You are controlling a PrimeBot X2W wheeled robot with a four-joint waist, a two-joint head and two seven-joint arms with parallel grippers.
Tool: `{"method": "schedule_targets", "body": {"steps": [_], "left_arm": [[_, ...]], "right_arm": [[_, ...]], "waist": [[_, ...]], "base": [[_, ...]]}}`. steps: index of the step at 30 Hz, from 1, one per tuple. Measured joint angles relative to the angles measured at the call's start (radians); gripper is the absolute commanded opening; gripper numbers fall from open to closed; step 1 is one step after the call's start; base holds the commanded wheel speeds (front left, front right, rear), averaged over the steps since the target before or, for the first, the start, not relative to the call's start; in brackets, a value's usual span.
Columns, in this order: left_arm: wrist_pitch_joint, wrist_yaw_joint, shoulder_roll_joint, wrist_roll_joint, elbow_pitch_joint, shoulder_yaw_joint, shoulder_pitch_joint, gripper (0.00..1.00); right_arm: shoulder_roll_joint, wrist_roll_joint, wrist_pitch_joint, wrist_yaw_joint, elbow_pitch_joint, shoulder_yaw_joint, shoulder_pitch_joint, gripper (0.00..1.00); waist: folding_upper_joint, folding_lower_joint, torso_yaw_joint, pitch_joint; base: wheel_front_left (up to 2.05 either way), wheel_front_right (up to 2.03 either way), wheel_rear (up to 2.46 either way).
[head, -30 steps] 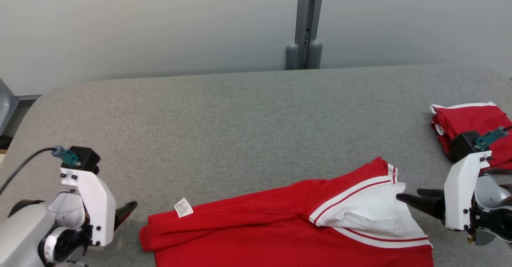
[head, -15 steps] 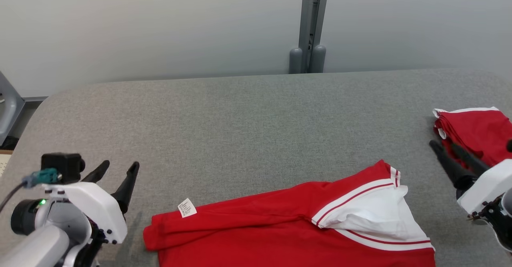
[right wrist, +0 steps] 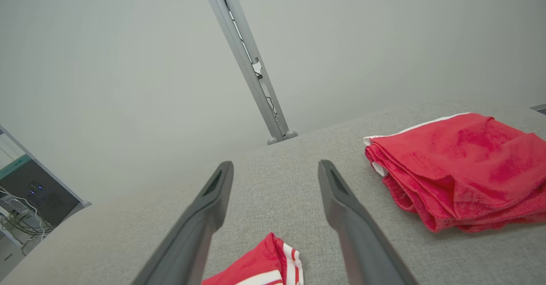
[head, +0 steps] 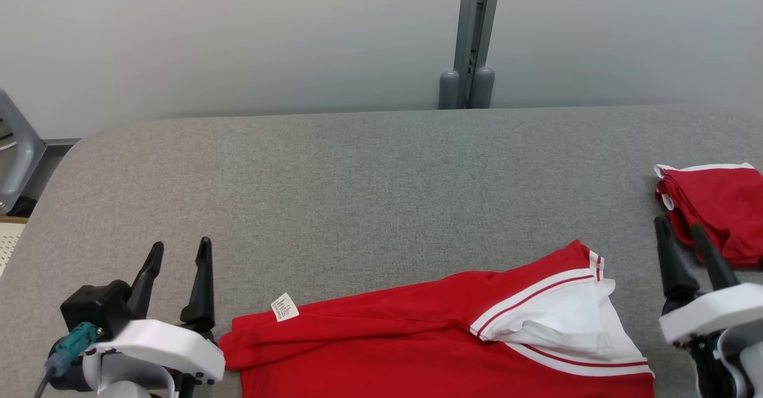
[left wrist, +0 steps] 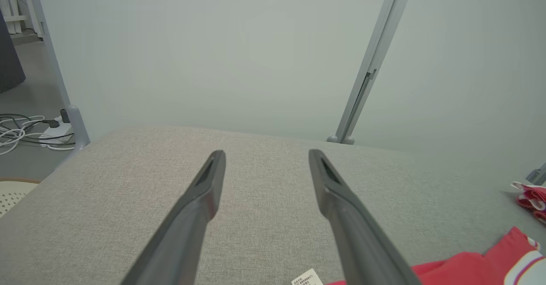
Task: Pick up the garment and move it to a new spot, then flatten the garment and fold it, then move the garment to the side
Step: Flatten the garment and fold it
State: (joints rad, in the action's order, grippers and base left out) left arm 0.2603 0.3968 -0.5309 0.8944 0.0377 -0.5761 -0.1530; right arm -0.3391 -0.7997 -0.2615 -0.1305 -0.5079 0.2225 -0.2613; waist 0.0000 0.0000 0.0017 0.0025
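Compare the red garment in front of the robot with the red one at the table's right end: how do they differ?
The front garment lies spread long and mostly flat; the right-end garment is a compact folded bundle. The front garment shows a broad white panel and a label; the right-end garment shows only thin white edging. Both are red with white trim, on the grey table.

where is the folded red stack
The folded red stack lies at the head view's far right on the grey table, just beyond the right gripper.
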Motion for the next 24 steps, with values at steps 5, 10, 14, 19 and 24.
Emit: {"method": "schedule_targets", "body": {"steps": [5,10,14,19,24], "left_arm": [[0.001,-0.04,0.109,-0.109,-0.004,0.099,0.078,1.0],[0.001,-0.101,0.177,-0.167,0.028,0.137,0.105,1.0],[0.001,-0.142,0.204,-0.195,0.059,0.165,0.105,1.0],[0.001,-0.174,0.228,-0.218,0.087,0.175,0.103,1.0],[0.001,-0.198,0.253,-0.235,0.113,0.182,0.09,1.0]], "right_arm": [[0.041,0.106,0.022,0.0,-0.055,0.009,0.039,1.0],[0.06,0.127,0.111,0.0,-0.124,0.042,0.038,1.0],[0.078,0.12,0.165,0.0,-0.188,0.041,0.004,1.0],[0.109,0.112,0.235,0.0,-0.27,0.03,-0.038,1.0],[0.121,0.119,0.291,0.0,-0.351,0.026,-0.065,1.0]], "waist": [[0.0,0.0,0.003,0.002],[0.0,-0.0001,0.01,0.005],[0.0,0.0,0.016,0.009],[0.0,0.0,0.023,0.014],[0.0,0.0,0.038,0.02]], "base": [[0.0,0.0,0.0],[0.0,0.0,0.0],[0.0,0.0,0.0],[0.0,0.0,0.0],[0.0,0.0,0.0]]}}
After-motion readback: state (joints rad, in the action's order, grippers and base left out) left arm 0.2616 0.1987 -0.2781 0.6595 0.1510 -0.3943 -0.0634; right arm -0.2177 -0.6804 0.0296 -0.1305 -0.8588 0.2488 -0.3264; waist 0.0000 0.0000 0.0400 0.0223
